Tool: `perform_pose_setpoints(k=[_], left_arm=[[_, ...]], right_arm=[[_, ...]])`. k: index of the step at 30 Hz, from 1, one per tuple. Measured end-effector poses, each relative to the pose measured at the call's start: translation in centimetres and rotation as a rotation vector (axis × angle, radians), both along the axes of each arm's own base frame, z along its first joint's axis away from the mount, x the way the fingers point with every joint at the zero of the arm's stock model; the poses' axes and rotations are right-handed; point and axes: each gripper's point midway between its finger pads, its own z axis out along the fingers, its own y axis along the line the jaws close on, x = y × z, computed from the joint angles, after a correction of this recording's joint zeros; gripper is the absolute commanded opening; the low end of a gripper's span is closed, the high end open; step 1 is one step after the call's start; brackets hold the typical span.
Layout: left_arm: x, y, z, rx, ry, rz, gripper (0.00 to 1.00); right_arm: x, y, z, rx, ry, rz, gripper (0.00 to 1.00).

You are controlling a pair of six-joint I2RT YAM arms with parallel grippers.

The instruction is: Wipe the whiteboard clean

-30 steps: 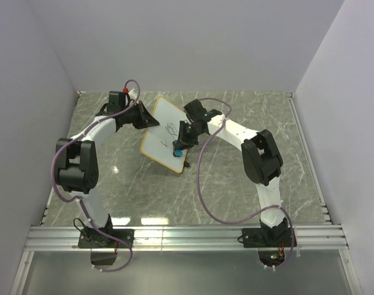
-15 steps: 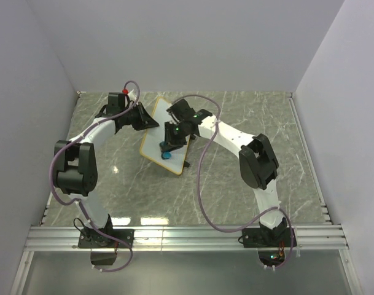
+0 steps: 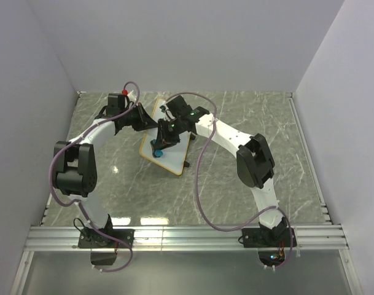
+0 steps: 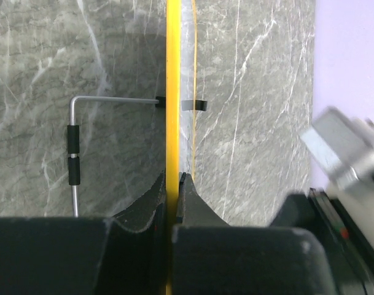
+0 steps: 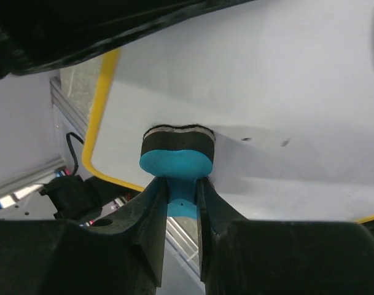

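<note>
Right wrist view: the right claw [image 5: 182, 184] is clamped on the stem of a blue eraser [image 5: 177, 163], whose dark felt face is pressed flat against the whiteboard [image 5: 266, 80]. Two small dark specks [image 5: 245, 139] show on the white surface just beside the felt; a dark curved mark also shows at the right edge of this view.

From the left wrist, the left claw [image 4: 173, 178] is closed on the whiteboard's yellow-looking edge [image 4: 172, 92], pinching the frame between both fingers. From above, the whiteboard [image 3: 172, 160] sits tilted on the desk [image 3: 248, 117], the left claw [image 3: 147, 120] at its far-left edge and the right claw [image 3: 157, 146] over its near-left part with the eraser [image 3: 156, 150] beneath.

The step in hand appears to be wiping. To do it well, I would keep the felt flat and evenly loaded, sweep in overlapping passes towards the specks, and stop short of the frame so the eraser does not catch. The left grip should hold firm against each push, or the board may slide or tip.
</note>
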Motion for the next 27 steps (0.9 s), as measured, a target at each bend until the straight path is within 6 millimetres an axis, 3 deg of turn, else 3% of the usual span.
perform_pose_setpoints(k=[3,9,12,14,21,27], left_arm=[[0.0,0.0,0.0,0.0,0.0,0.0,0.0],[0.0,-0.1,0.1,0.002,0.003,-0.001,0.0],[0.0,-0.2,0.2,0.003,0.004,-0.003,0.0],[0.0,-0.2,0.3,0.003,0.004,-0.004,0.0],[0.2,-0.4,0.4,0.015,0.005,-0.016,0.0],[0.3,-0.5,0.3,0.016,0.012,-0.019,0.0]], right_arm=[[0.9,-1.3,-1.1,-0.012,0.034,-0.042,0.0],[4.3,-6.9,-5.4,-0.116,0.114,-0.187,0.0],[4.8,-9.1,-7.2,-0.174,0.148,-0.237,0.0],[4.9,-9.5,-7.4,-0.19,0.154,-0.244,0.0],[5.6,-8.1,-5.8,-0.197,0.142,-0.22,0.0],[9.5,-2.5,0.1,-0.005,0.03,-0.214,0.0]])
